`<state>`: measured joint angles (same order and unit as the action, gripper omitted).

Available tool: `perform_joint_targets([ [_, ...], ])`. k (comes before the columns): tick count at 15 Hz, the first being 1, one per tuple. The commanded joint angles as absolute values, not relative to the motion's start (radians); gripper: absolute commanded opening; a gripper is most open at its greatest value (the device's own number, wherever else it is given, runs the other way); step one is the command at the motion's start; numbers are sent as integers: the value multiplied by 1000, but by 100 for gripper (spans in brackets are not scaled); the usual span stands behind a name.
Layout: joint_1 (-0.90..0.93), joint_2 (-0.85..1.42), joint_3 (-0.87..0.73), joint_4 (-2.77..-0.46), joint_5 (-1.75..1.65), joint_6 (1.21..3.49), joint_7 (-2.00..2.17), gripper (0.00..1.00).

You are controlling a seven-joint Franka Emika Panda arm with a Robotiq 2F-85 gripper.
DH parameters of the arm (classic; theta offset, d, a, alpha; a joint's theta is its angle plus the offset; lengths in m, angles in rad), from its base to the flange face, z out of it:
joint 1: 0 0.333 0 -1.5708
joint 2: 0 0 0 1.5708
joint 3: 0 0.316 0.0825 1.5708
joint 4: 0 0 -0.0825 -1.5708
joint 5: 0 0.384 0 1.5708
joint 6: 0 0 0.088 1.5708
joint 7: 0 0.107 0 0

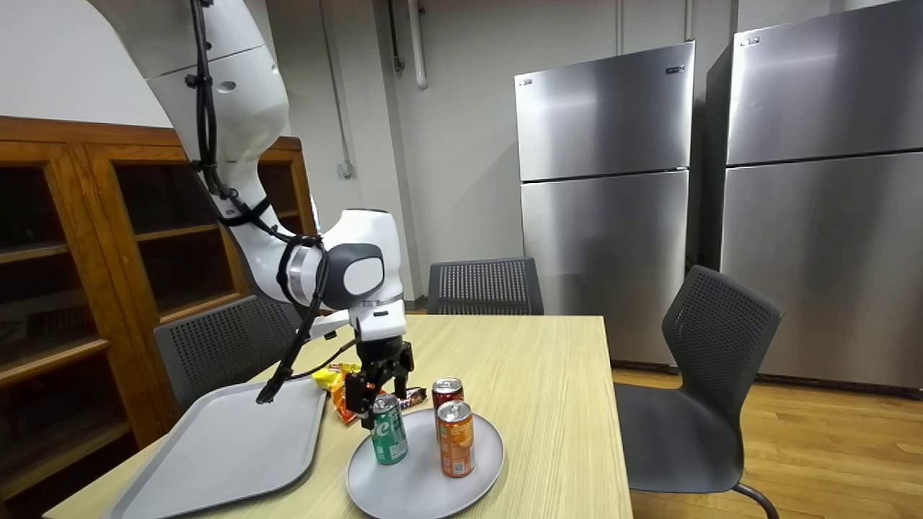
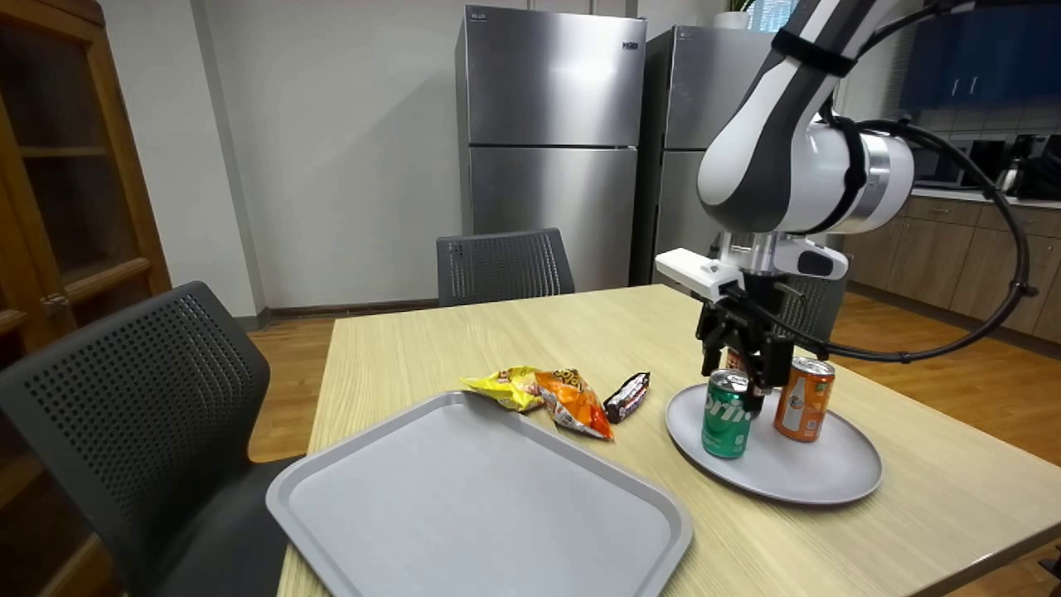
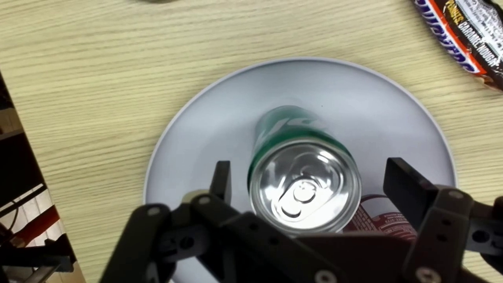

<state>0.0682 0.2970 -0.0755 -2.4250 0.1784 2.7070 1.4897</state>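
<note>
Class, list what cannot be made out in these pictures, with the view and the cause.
Red can, lower part: in an exterior view, hidden behind the orange can.
Red can, most of it: in the wrist view, hidden by the green can and the pincer.
Tray, near end: in an exterior view, cut off by the bottom edge.
Chocolate bar, partly: in the wrist view, cut off by the top right corner.

The green cylindrical metal can (image 2: 725, 424) carries white lettering below its silver lid (image 3: 305, 190) — the orange cylindrical metal can (image 2: 803, 405), a white bottle picture. The round grey plate (image 3: 373, 106) and rectangular grey tray (image 2: 481, 497) are plain; the flat pale-yellow bench (image 1: 537, 360) shows streaked wood grain. The angular gripper (image 3: 309, 177) is mainly black.
</note>
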Motion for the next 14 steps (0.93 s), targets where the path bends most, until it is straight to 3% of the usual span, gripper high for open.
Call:
perform_joint_targets([
  [1, 48, 311, -55, -2404, 219, 2698, 1436, 100],
  [2, 49, 311, -56, -2407, 221, 2698, 1433, 100],
  [3, 50, 311, -56, -2408, 223, 2697, 1432, 75],
  [5, 53, 309, -57, -2410, 221, 2697, 1431, 68],
  [8, 61, 299, -61, -2415, 210, 2696, 1440, 42],
  [14, 105, 265, -75, -2436, 160, 2696, 1475, 38],
])
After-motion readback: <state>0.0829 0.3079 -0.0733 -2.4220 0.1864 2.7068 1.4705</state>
